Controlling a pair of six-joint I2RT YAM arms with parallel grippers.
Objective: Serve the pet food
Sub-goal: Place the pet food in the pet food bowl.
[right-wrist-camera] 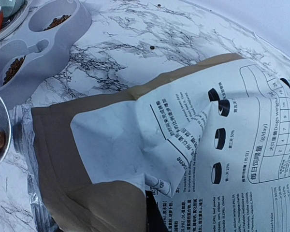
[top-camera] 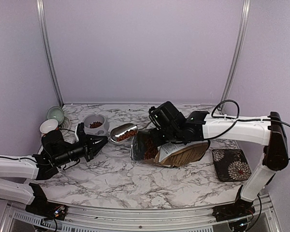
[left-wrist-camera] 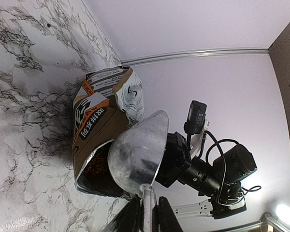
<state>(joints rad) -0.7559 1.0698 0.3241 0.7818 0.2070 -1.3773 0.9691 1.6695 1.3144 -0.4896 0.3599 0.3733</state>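
Bases of both arms sit at the near edge of the desk (top-camera: 116, 179) in the top view. Out from them, the left gripper (top-camera: 98, 141) is clenched on the handle of a metal scoop (top-camera: 121, 133). Pet food (top-camera: 128, 131) fills the scoop just beyond its fingertips, between a grey double bowl (top-camera: 102, 121) and the open mouth of a bag (top-camera: 183, 153) lying on its side. More kibble shows in the bowl and in the bag mouth. The right gripper (top-camera: 156, 126) is pressed closed at the bag's upper rim; whether paper sits between its fingers I cannot tell. Bare marble lies in front of the bag, and a patterned mat (top-camera: 231, 163) sits near the right edge

Left wrist view: the scoop handle runs between the fingers (left-wrist-camera: 168, 218), and the scoop's underside hangs before the bag mouth

Right wrist view: the bag's printed panel fills the frame, the scoop's rim with a few pellets is at the left edge, and the double bowl is at upper left
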